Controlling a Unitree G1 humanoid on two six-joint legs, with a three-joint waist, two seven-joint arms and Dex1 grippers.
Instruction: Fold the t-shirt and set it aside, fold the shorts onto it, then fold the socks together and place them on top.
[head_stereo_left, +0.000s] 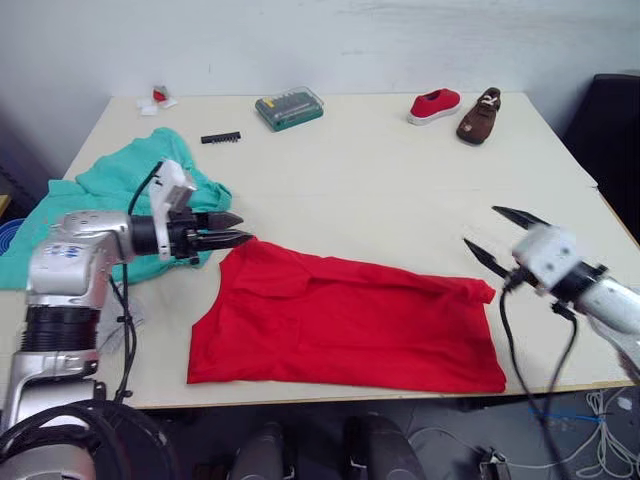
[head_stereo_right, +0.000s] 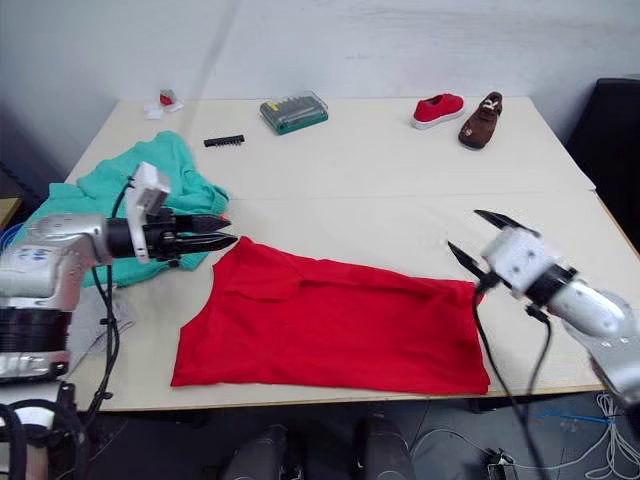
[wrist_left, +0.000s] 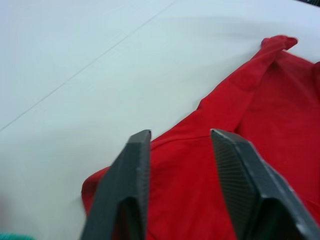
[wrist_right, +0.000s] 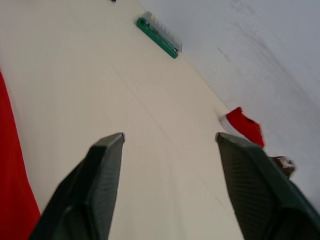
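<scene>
T-shirt (head_stereo_left: 345, 322): lay flat at counter (head_stereo_left: 400, 190) front edge.
Shorts (head_stereo_left: 110, 200): bunched at far left.
L hand (head_stereo_left: 238, 229): fingers slightly apart, empty, at shirt's left corner.
R hand (head_stereo_left: 503, 236): wide open, empty, beside shirt's right end.

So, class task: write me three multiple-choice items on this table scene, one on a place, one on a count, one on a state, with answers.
1. Where does the teal fabric shorts heap lie?
A. at the robot's left of the bright red fabric t-shirt
B. on top of it
C. beside the shoes

2. How many shoes stand at the table's far edge?
A. one
B. two
C. three

3. How are the right gripper's fingers?
A. shut on the shirt
B. shut on nothing
C. open

Answers:
1 A, the shorts sit behind the left gripper.
2 B, a small red shoe and a brown shoe.
3 C, the fingers spread apart over bare table.
</scene>
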